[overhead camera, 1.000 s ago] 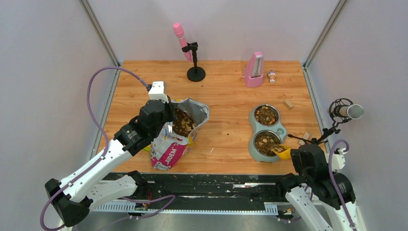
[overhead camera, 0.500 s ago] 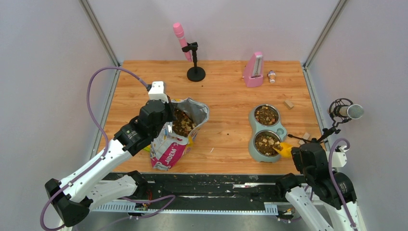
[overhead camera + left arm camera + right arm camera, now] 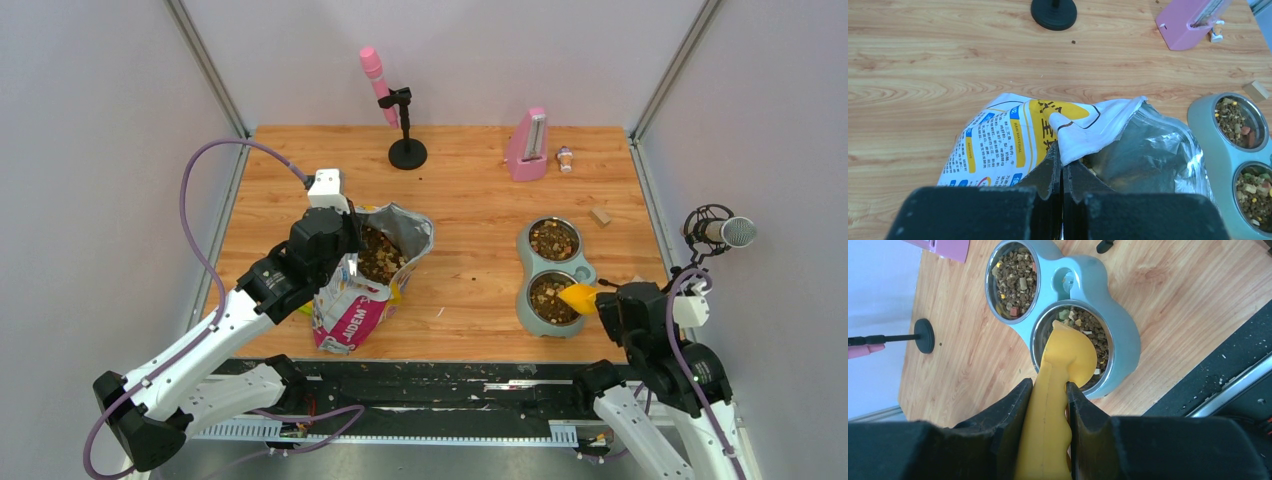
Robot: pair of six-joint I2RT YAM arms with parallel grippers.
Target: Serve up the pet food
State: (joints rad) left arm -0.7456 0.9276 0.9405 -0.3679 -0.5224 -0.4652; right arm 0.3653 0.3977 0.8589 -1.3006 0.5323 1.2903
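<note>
My right pincer [image 3: 1048, 387] gripped the handle of the yellow plastic scoop [image 3: 1070, 352], whose head hung over the nearer bowl of the pale-blue double feeder [image 3: 1122, 335]. Small brown kibble pellets [image 3: 1095, 332] lay in both bowls. My left pincer [image 3: 1062, 160] was clenched on the rim of the printed foil bag [image 3: 1008, 135].

Looking down from high behind the near edge over the whole table [image 3: 470, 190]; close from each wrist, facing forward-down; sharing the double bowl [image 3: 588, 270].

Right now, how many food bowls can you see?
2. Both sit in the blue-grey feeder on the right side: the far bowl, uncovered, and the near bowl, partly under the yellow scoop. No others seem hidden.
</note>
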